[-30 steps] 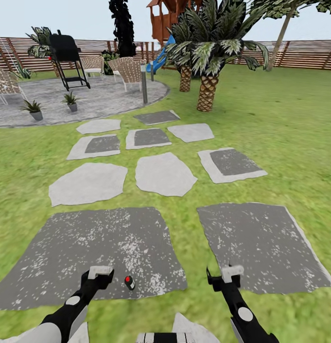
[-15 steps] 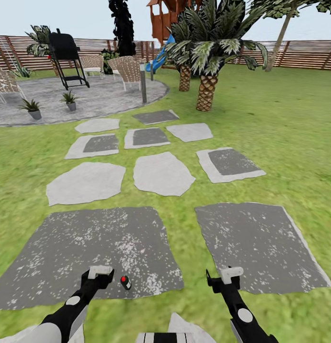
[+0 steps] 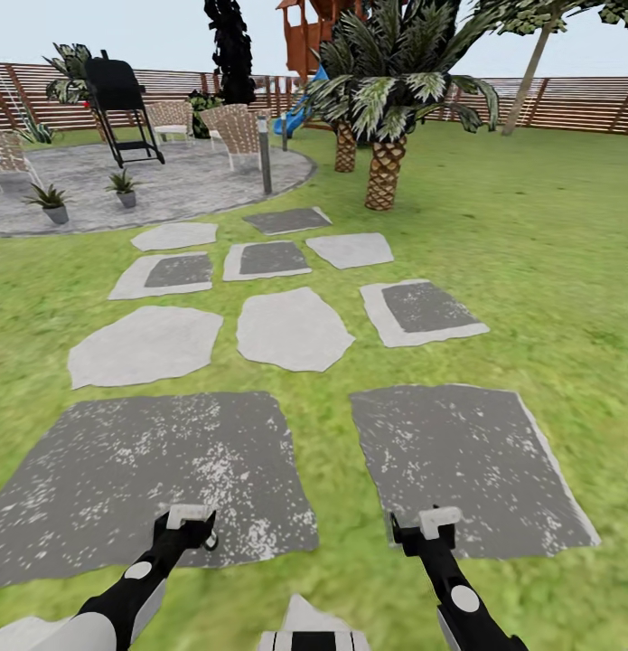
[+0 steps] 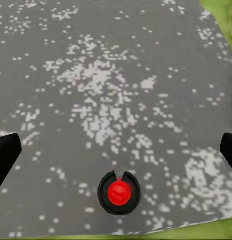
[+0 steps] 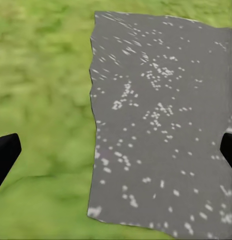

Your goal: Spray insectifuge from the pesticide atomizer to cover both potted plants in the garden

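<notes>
While we look down at the lawn (image 3: 530, 298), we judge that the first step is in hand: getting the atomizer (image 4: 119, 192). In the left wrist view it sits on a dark slab (image 4: 95, 75), between the two tips of our left claw (image 3: 191, 519), seen from above as a black round thing with a red top. The left claw is wide open and holds nothing. The right claw (image 3: 438, 522) is wide open too, over the edge of another dark slab (image 5: 166, 125) and grass. Next, we think, the left claw must go down and close on the atomizer.

We count one atomizer, two small potted plants (image 3: 51, 201) (image 3: 124, 187) far off on the patio (image 3: 196, 181), two palms (image 3: 386, 99), and two claws.
</notes>
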